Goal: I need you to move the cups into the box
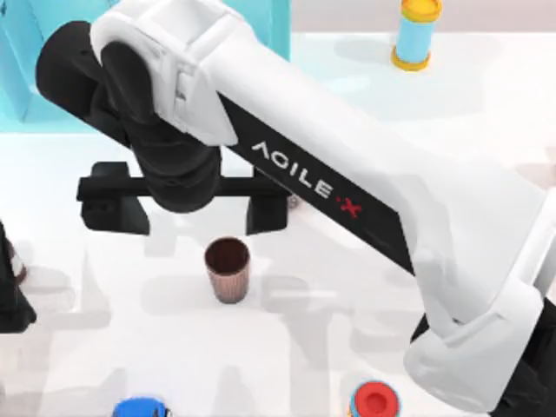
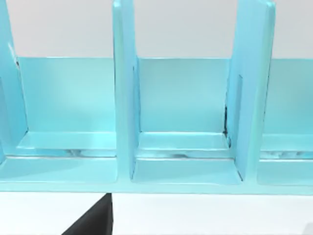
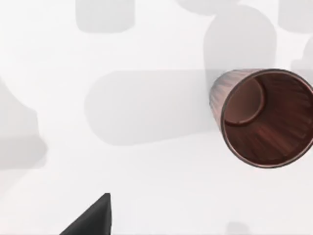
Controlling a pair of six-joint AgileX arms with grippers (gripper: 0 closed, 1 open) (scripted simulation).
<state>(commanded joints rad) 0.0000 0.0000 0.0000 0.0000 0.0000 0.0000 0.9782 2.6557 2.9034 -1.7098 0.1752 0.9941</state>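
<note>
A dark reddish-brown cup [image 1: 228,269] stands upright on the white table, left of centre; it also appears, seen from above, in the right wrist view [image 3: 266,117]. My right arm reaches across from the lower right. Its gripper [image 1: 193,226] hangs open and empty, just beyond the cup and apart from it, with one black fingertip [image 3: 93,218] in its wrist view. The light-blue box [image 1: 17,69] stands at the far left; its upright dividers and compartments [image 2: 186,98] face the left wrist camera. My left arm [image 1: 9,291] sits at the table's left edge.
A light-blue cylinder with yellow ends [image 1: 415,33] stands at the far right of the table. Near the front edge are a red bottle top [image 1: 375,400] and a blue object [image 1: 139,407]. The right arm's white links span the middle of the table.
</note>
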